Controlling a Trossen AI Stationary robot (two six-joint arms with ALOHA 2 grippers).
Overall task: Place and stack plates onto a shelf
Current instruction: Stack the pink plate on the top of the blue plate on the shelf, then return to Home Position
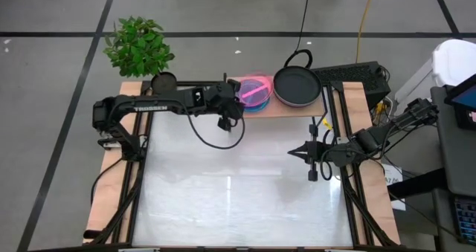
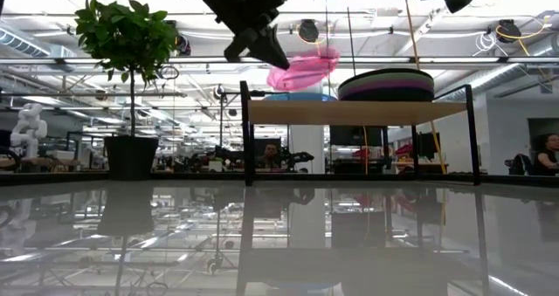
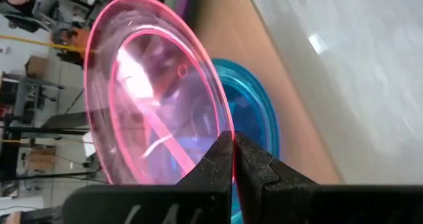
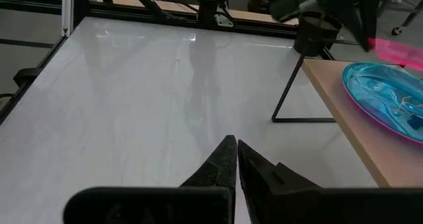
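Left wrist view: your left gripper (image 3: 232, 159) has its fingers pinched tight on the near rim of a pink plate (image 3: 149, 92), which stands tilted above a cyan plate (image 3: 254, 118).
Landmark: the shelf (image 1: 294, 108), a low wood-topped riser at the table's far edge; every place below is given from it.
Held plate: over the shelf's left half, edge-gripped, one side high and one side low in the low view (image 2: 301, 69); you cannot tell from these frames whether its low edge already touches the cyan plate.
Cyan plate: flat on the shelf's left half (image 4: 386, 100), directly beneath the pink one; this is the stack you are building.
Other object: a dark frying pan with a handle, on the shelf's right half, close beside your target.
Right gripper: fingers closed and holding nothing (image 4: 232, 159), well above the white table (image 1: 238, 192) in front of the shelf's right end, waiting.
Step in hand: judged to be laying the pink plate onto the cyan one.
How to do it well: level the plate before you let go, centre it over the cyan rim, and lower until it nests; a release while it is tilted would likely let it slide off toward the shelf's edge.
Watch for: the dark pan beside it, and the plant (image 1: 137, 45) and its pot off the shelf's left end.
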